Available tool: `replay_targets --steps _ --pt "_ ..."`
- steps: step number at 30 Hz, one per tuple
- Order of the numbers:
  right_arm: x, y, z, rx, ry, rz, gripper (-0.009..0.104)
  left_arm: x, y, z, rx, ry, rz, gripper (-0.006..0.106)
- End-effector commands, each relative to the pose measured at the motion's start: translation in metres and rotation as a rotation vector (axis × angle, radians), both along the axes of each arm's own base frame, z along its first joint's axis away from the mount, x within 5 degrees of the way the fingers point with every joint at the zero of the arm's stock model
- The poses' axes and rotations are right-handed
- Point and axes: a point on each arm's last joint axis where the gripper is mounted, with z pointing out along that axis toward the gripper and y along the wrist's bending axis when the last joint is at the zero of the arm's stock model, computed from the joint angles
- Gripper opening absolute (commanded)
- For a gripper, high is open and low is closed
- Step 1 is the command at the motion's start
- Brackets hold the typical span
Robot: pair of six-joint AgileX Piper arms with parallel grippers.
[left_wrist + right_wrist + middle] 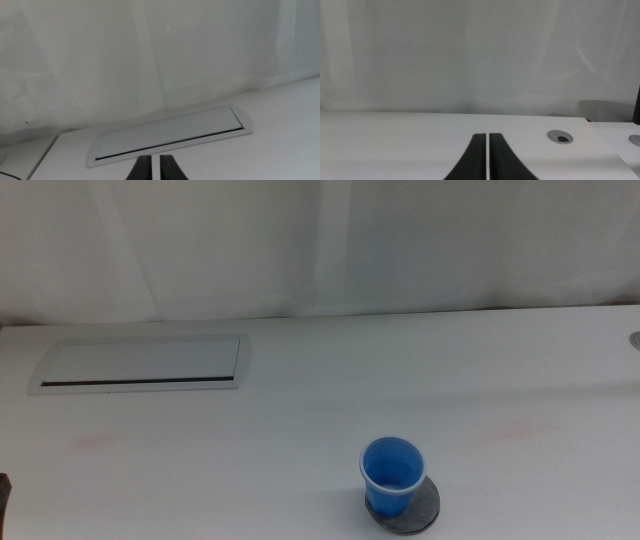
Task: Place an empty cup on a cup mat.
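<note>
A small bright blue cup [391, 476] with a pale rim stands upright and empty on the dark grey round cup mat [416, 513] near the table's front edge, right of centre in the middle view. Neither arm reaches it. My left gripper [155, 159] shows in the left wrist view, its jaws nearly touching, empty, facing the white panel. My right gripper [488, 136] shows in the right wrist view, jaws together, empty, facing the back curtain. A dark sliver at the middle view's lower left edge may belong to the left arm.
A rectangular white panel with a dark slot [140, 365] lies flush in the table at the back left, also in the left wrist view [170, 132]. A grey cable grommet [560, 135] sits at the table's right edge [635, 339]. A white curtain hangs behind.
</note>
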Motion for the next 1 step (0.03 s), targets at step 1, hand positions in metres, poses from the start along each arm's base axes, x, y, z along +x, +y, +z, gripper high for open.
replay_targets --steps 1 --pt "0.0001 0.0001 -0.0137 -0.008 0.038 0.001 -0.002 -0.0015 0.0003 -0.013 -0.005 0.033 0.003 -0.003"
